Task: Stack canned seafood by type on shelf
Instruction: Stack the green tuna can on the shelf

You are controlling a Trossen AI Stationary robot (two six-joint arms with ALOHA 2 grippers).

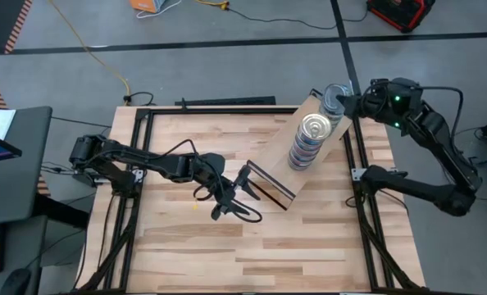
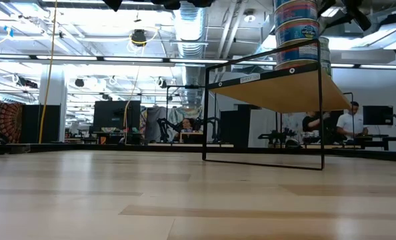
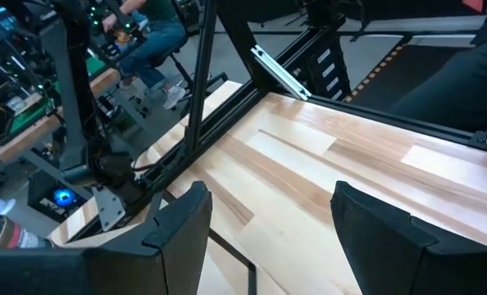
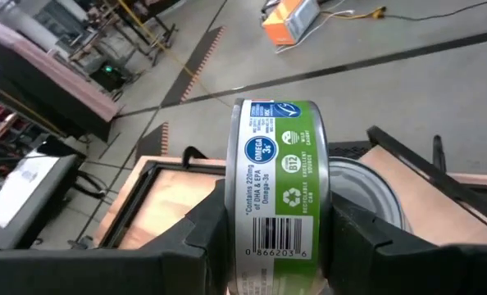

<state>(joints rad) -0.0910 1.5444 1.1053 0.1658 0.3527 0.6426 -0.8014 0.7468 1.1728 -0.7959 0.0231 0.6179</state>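
The right tool (image 4: 280, 233) is clenching a green-labelled tin (image 4: 278, 197) over the shelf's (image 1: 272, 160) far stack (image 1: 335, 102), needing aligned lowering; the left tool (image 1: 237, 199) is waiting released.

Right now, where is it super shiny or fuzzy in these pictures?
In the low view, ceiling lights blaze white behind the shelf and the tabletop's near edge looks soft. In the right wrist view, the right gripper holds a sharp green-labelled tin. In the left wrist view, the left gripper's fingers look blurry.
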